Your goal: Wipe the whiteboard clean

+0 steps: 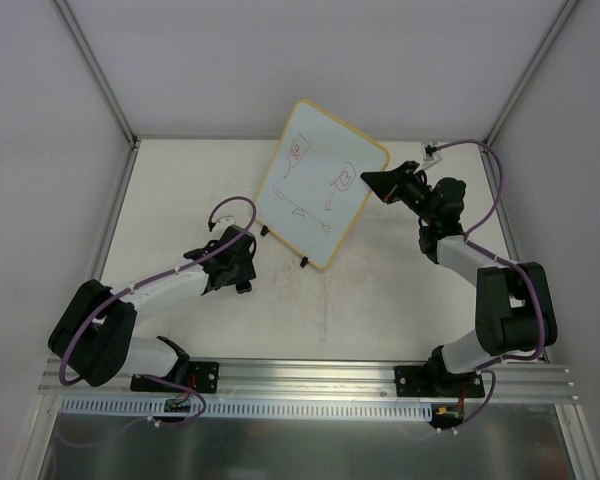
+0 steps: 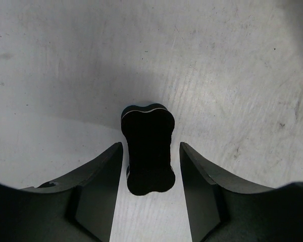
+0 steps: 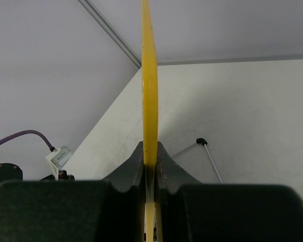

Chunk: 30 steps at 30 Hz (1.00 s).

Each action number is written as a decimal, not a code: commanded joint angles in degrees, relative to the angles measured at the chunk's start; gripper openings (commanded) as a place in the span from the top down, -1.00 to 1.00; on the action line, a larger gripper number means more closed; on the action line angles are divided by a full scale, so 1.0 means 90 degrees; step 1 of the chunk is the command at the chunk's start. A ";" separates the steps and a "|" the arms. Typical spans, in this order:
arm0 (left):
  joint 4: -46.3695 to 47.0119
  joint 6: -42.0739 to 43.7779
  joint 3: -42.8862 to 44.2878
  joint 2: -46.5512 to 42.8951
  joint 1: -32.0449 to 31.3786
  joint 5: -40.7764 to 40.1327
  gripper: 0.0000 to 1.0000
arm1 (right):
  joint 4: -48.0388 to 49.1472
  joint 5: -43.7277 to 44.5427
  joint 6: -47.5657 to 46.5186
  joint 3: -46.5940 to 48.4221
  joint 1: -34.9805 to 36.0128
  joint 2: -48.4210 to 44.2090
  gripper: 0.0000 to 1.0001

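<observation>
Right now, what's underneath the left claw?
A small black eraser lies on the white table between the left gripper's open fingers, with gaps on both sides. The table patch beneath the eraser is covered.

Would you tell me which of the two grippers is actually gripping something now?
The right gripper: it is shut on the yellow edge of the whiteboard. The left gripper is open, straddling a black eraser without touching it.

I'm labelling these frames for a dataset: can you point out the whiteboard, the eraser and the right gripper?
whiteboard (image 1: 315,190): top view, on its white face.
eraser (image 2: 147,151): left wrist view, middle of its black top.
right gripper (image 3: 150,151): right wrist view, between its fingers, where they clamp the whiteboard's yellow edge.
</observation>
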 commanded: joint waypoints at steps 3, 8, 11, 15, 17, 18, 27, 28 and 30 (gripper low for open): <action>-0.0219 -0.0040 0.0199 0.0048 -0.0063 -0.0220 -0.01 | 0.0090 0.0111 -0.0461 0.0122 0.0031 -0.0245 1.00; -0.0238 -0.0060 0.0218 0.0165 -0.0063 -0.0200 -0.07 | 0.0090 0.0140 -0.0461 0.0103 0.0011 -0.0265 1.00; -0.0248 -0.0060 0.0267 0.0282 -0.0063 -0.0229 -0.05 | 0.0090 0.0130 -0.0461 0.0103 0.0011 -0.0284 1.00; -0.0248 -0.0079 0.0296 0.0371 -0.0053 -0.0230 0.06 | 0.0090 0.0130 -0.0461 0.0103 0.0011 -0.0275 1.00; -0.0248 -0.0021 0.0335 0.0468 -0.0063 -0.0191 0.10 | 0.0090 0.0130 -0.0461 0.0083 0.0002 -0.0294 1.00; -0.0248 -0.0001 0.0355 0.0497 -0.0072 -0.0190 0.18 | 0.0100 0.0140 -0.0461 0.0083 -0.0008 -0.0285 1.00; -0.0239 0.0077 0.0326 0.0030 -0.0063 -0.0210 0.35 | 0.0100 0.0111 -0.0451 0.0074 -0.0008 -0.0285 1.00; -0.0238 0.0174 0.0384 -0.0087 -0.0072 -0.0181 0.34 | 0.0100 0.0111 -0.0441 0.0074 -0.0008 -0.0294 1.00; -0.0238 0.0369 0.0520 -0.0380 -0.0072 -0.0035 0.31 | 0.0100 0.0101 -0.0441 0.0064 -0.0008 -0.0275 1.00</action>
